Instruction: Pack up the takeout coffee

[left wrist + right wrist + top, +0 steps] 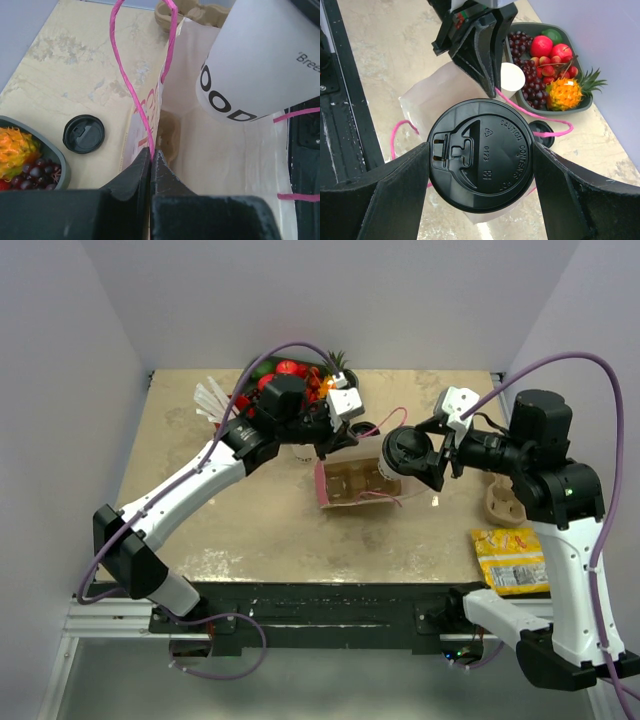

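The takeout coffee point(400, 450), a white paper cup with a black lid point(485, 150), hangs tilted in my right gripper point(415, 455), whose fingers press the lid's two sides point(481, 167). It is over the right end of the open white paper bag point(352, 502). From the left wrist view the cup's white body point(260, 60) hovers above the bag's inside point(225, 150). My left gripper point(328, 440) is shut on the bag's pink string handle point(150, 125) at the rim point(151, 156). A cardboard cup holder point(355, 480) lies inside the bag.
A dark fruit tray point(275, 367) sits at the back. A lidless white cup point(512, 76) and a loose black lid point(83, 133) stand between tray and bag. White straws point(210, 400) are at back left. A spare cardboard holder point(503, 502) and yellow packet point(510, 560) lie right.
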`<move>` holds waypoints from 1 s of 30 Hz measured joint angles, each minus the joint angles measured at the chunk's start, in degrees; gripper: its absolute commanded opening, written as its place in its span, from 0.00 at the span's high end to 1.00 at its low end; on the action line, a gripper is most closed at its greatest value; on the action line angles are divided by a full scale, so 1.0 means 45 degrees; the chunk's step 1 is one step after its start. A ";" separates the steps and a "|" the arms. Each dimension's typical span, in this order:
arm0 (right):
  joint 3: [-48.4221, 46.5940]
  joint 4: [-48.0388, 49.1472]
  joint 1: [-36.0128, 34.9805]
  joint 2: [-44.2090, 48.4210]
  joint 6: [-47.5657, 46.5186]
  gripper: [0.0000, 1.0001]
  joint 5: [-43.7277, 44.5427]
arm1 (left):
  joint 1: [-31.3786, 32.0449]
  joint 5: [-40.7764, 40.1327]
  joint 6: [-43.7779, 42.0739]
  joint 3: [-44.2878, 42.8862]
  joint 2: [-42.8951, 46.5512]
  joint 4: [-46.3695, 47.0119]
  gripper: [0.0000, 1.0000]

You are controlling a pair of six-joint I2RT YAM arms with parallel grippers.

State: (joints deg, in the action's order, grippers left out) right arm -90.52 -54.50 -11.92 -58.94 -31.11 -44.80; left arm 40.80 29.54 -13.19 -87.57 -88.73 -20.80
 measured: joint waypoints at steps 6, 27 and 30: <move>0.0000 0.0015 0.0000 0.0214 0.0010 0.28 -0.0005 | 0.0656 -0.0413 -0.0107 0.0797 0.0500 0.0223 1.00; 0.0015 0.0593 0.0000 0.0267 0.0437 0.28 0.0063 | 0.0903 -0.1991 -0.2652 0.0461 0.0311 0.0675 1.00; 0.0126 0.0685 0.0000 0.0330 0.0442 0.28 0.0063 | 0.0903 -0.1996 -0.2657 0.0588 0.0325 0.0831 1.00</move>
State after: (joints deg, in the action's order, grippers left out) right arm -89.95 -51.42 -11.92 -57.45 -29.12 -44.51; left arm 44.86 20.56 -25.15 -84.93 -87.26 -17.06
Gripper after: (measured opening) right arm 0.788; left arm 0.024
